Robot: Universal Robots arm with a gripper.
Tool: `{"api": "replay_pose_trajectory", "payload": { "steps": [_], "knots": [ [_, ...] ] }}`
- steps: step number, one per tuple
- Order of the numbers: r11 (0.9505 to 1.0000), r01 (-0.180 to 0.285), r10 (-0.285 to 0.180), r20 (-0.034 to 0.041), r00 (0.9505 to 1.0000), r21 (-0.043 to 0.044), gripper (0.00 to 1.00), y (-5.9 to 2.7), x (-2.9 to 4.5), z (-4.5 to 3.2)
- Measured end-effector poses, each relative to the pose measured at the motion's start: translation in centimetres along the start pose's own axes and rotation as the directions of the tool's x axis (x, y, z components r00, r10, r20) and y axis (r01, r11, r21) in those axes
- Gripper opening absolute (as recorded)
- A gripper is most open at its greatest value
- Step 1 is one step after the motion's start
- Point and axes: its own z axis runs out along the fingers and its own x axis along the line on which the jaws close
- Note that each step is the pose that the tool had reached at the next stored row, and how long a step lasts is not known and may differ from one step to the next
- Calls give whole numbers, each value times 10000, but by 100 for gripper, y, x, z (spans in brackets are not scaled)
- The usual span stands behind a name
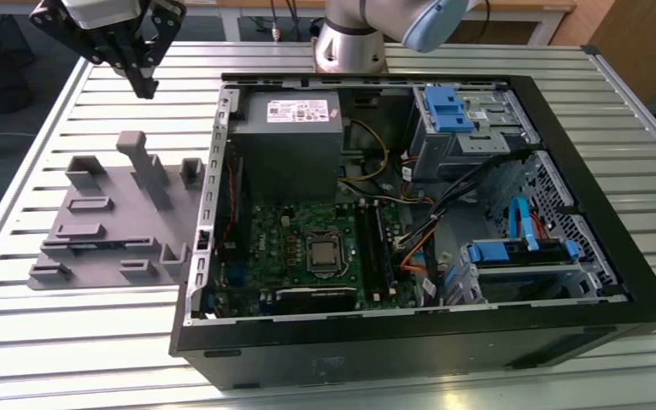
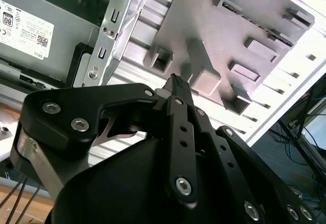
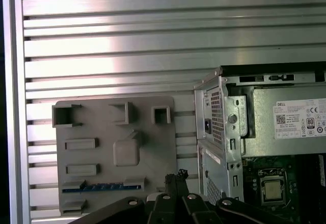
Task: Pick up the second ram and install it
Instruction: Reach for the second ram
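Note:
The second ram (image 3: 99, 187) stands on edge in a slot of the grey fixture block (image 3: 114, 152), and its blue strip shows along the top in the first wrist view. In the exterior view the ram (image 1: 91, 243) is a thin dark line near the fixture's (image 1: 112, 213) front. My gripper (image 1: 144, 85) hangs high over the table's far corner at the exterior view's left, well apart from the ram. Its black fingers (image 2: 175, 84) meet at the tips with nothing between them, and the gripper (image 3: 175, 175) looks shut in both wrist views.
An open black computer case (image 1: 601, 282) lies on the slatted aluminium table (image 1: 100, 342), just to the exterior view's right of the fixture. Inside are the green motherboard (image 1: 294, 248) with long black slots (image 1: 376, 252), a grey power supply (image 1: 288, 137) and blue drive bays (image 1: 453, 111). The arm's base (image 1: 348, 47) stands behind the case.

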Motion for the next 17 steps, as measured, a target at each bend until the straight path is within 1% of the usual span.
{"api": "replay_pose_trajectory", "payload": {
  "steps": [6, 9, 17],
  "knots": [
    [10000, -1, 1, 0, 10000, 0, 11, -4, 60, -1],
    [10000, -1, 1, 0, 10000, 0, 11, -9, 116, -2],
    [10000, 0, 0, 0, 10000, 0, 11, -17, 228, -5]
  ]
}}
